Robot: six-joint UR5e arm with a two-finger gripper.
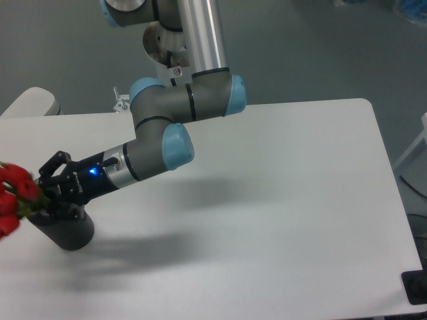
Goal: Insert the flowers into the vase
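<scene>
The flowers (16, 189) show as red buds with a bit of green at the far left edge of the camera view, partly cut off by the frame. My gripper (47, 192) is shut on them just to their right, pointing left, with its blue light on. Directly below the gripper stands the vase (68, 231), a dark grey cylinder leaning slightly on the white table (267, 200). The gripper body hides the vase's top opening and the stems, so I cannot tell whether the stems reach inside.
My arm stretches from the base behind the table's far edge down to the front left. A white rounded object (30, 101) sits beyond the table's left corner. A black item (416, 287) is at the bottom right, off the table.
</scene>
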